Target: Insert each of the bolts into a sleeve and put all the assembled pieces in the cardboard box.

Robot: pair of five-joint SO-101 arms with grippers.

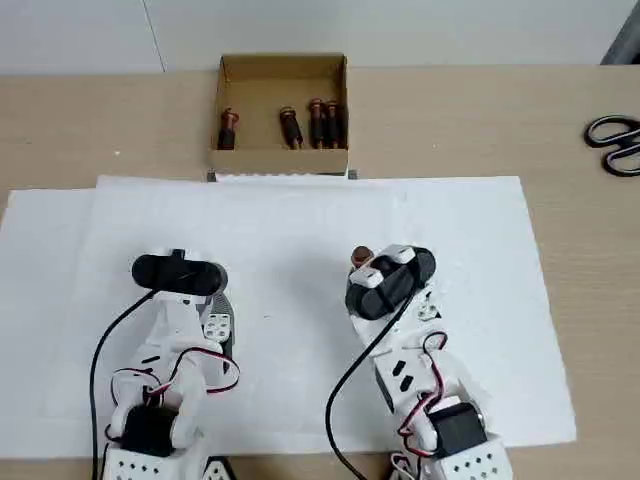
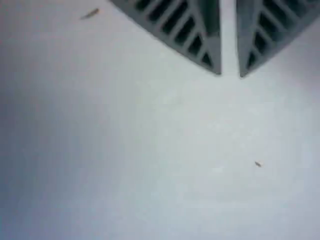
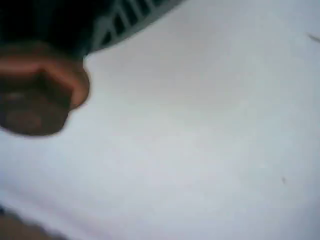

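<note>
Your right gripper (image 1: 368, 265), right of centre in the high view, is clenched on a copper-brown piece (image 1: 362, 258). Only 1 end of it shows, poking out at the gripper's upper left. In the right wrist view the piece (image 3: 37, 95) sits close against the lens. It is too blurred for you to tell whether bolt and sleeve are joined, or how its long axis runs.

The box (image 1: 283, 160) lies up-frame and a little left of that gripper, with bare paper (image 1: 300, 230) between the 2. It is open-topped, and its near wall touches the paper's far edge. Inside are 4 boxed pieces (image 1: 316, 124), their long axes running roughly up and down the frame: 3 are grouped toward the right and 1 lies apart at the left, with free floor between them.

Your left gripper (image 2: 229, 70) hangs at lower left in the high view, closed to a thin slit and holding nothing, with blank paper under it. It is about as near the box as the right, but the right one carries the load.

By the look of it, this is the last piece, and what remains is a carry up-frame over the near wall and a drop into the gap.

The paper covers a pale wooden table (image 1: 480, 120). Scissors (image 1: 615, 145) lie at the right edge, well apart from the route.
</note>
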